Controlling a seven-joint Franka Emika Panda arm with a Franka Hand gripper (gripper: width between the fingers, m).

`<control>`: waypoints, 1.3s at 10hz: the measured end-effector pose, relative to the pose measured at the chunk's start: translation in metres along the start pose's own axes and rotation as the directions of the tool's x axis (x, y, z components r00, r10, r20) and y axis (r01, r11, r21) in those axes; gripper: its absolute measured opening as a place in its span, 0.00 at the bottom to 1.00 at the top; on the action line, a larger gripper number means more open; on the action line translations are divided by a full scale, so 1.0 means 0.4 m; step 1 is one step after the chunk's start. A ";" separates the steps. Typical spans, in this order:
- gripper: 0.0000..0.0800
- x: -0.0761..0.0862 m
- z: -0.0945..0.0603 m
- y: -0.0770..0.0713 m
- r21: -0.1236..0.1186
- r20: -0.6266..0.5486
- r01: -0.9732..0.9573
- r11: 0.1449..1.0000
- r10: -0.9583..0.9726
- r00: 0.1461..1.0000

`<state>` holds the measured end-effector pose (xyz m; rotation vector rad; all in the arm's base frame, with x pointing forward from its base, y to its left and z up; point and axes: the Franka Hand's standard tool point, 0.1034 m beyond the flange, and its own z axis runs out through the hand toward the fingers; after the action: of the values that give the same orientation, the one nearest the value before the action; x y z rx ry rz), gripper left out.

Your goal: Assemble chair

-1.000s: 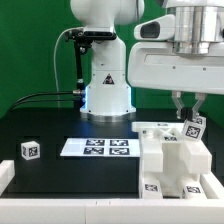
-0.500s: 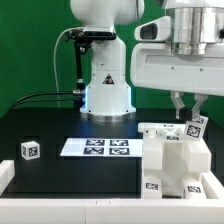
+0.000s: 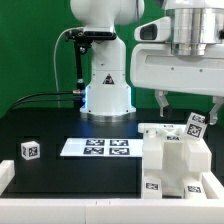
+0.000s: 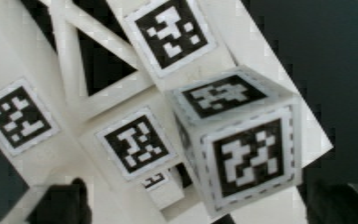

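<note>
The chair [image 3: 172, 160], blocky white with black-and-white tags, was seen at four o'clock in the exterior view, a tilted tagged block [image 3: 195, 127] at its top. Above it the gripper [image 3: 190, 112] was held with jaws apart. A loose tagged cube [image 3: 30, 150] lay at eight o'clock; the marker board [image 3: 97, 147] was placed between.

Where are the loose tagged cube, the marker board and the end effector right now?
loose tagged cube [image 3: 30, 150], exterior view, on its front tagged face.
marker board [image 3: 70, 147], exterior view, on its bare white margin at the exterior view's left end.
end effector [image 3: 188, 112], exterior view, midway between its open fingertips.
</note>
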<state>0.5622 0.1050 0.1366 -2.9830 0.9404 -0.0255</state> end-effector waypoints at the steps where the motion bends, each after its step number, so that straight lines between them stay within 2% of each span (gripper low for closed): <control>1: 0.79 -0.001 -0.005 -0.010 -0.006 -0.009 0.048 0.999 -0.048 0.999; 5: 0.81 -0.033 0.036 -0.004 -0.010 -0.021 0.056 0.998 -0.056 0.998; 6: 0.77 -0.033 0.036 -0.003 -0.009 -0.021 0.039 0.999 -0.039 0.999; 7: 0.77 -0.033 0.036 -0.003 -0.009 -0.022 0.036 0.999 -0.036 0.999; 8: 0.51 -0.033 0.036 -0.003 -0.009 -0.022 0.036 0.999 -0.036 0.999; 9: 0.51 -0.033 0.035 -0.004 -0.007 -0.021 0.001 1.000 -0.001 1.000; 10: 0.36 -0.031 0.033 -0.005 -0.003 -0.023 -0.074 0.997 0.074 0.997; 13: 0.36 -0.031 0.034 -0.005 0.001 -0.023 -0.226 0.974 0.226 0.974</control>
<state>0.5535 0.1140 0.1231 -2.8626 1.2771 -0.0565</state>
